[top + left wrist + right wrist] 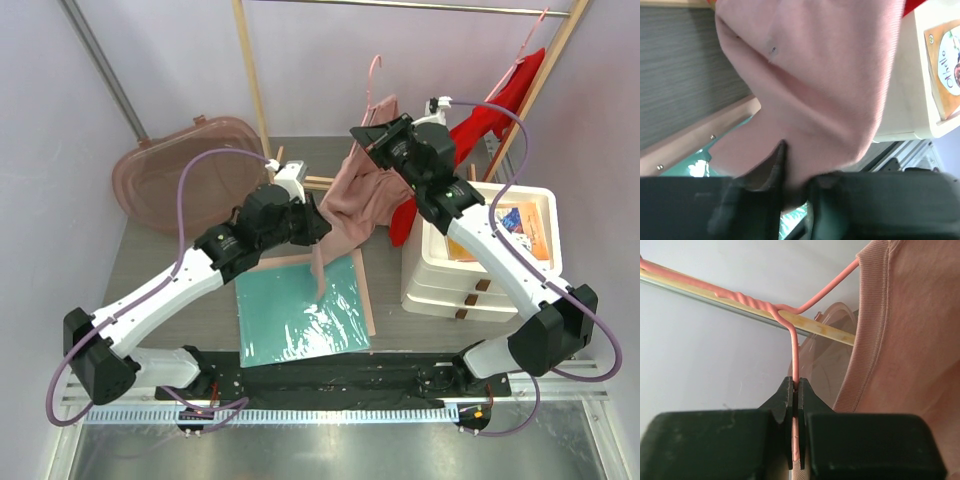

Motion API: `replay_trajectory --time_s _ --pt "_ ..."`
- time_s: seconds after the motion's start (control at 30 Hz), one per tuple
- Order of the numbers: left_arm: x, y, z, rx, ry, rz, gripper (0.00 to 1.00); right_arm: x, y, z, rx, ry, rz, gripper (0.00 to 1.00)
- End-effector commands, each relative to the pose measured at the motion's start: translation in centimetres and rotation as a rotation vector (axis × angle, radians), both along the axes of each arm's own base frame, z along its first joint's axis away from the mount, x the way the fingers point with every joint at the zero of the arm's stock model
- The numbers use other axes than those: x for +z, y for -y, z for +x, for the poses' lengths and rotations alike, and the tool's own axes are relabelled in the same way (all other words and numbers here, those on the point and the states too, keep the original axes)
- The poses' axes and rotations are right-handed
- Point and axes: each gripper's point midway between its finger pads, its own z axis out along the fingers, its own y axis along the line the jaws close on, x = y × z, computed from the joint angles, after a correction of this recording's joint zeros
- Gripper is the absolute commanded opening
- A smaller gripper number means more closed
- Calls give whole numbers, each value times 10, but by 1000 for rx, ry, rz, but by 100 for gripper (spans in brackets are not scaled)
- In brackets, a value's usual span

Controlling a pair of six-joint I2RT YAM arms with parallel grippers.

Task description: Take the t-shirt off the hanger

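The dusty-pink cotton t-shirt [358, 190] hangs above the middle of the table toward its far edge, its ribbed collar draped over the pink wire hanger [795, 355]. The right gripper [796, 392] is clamped tight on the hanger's wire stem below the twisted neck. The left gripper [792, 175] pinches a fold of the shirt's lower body. The main risk, as I judge it, is the collar catching on a hanger shoulder. A straight downward pull would then drag the thin wire through the right gripper's pads or swing the hanger round, and the small pinch of cloth could slip free. To the right, the white stacked drawer box [440, 275] and the hanging red garment [495, 115] stand close by, so there is little room that way. The space above the teal plastic mat [290, 320], toward the near edge and left, looks more open. The translucent pink tub lid [180, 175] lies well apart at the far-left corner.
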Motion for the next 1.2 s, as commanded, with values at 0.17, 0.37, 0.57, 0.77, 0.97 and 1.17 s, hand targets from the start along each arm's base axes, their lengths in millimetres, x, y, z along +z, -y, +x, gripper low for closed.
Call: replay_trajectory --time_s 0.17,0.37,0.57,0.77,0.97,1.17 --pt "13 -16 -5 69 4 -57 0 51 19 3 -115 99 91 1" --pt "16 -28 -13 87 1 -45 0 51 45 14 -273 69 68 1" --pt "28 -41 -22 109 21 -69 0 41 75 27 -460 28 18 1" --pt "15 -60 -24 181 -17 -18 0 35 80 31 -511 -32 56 1" --pt "-1 -66 -33 185 -44 -28 0 39 95 27 -567 -36 99 1" --pt "-11 -67 -36 179 -59 -15 0 38 102 24 -576 -59 205 1"
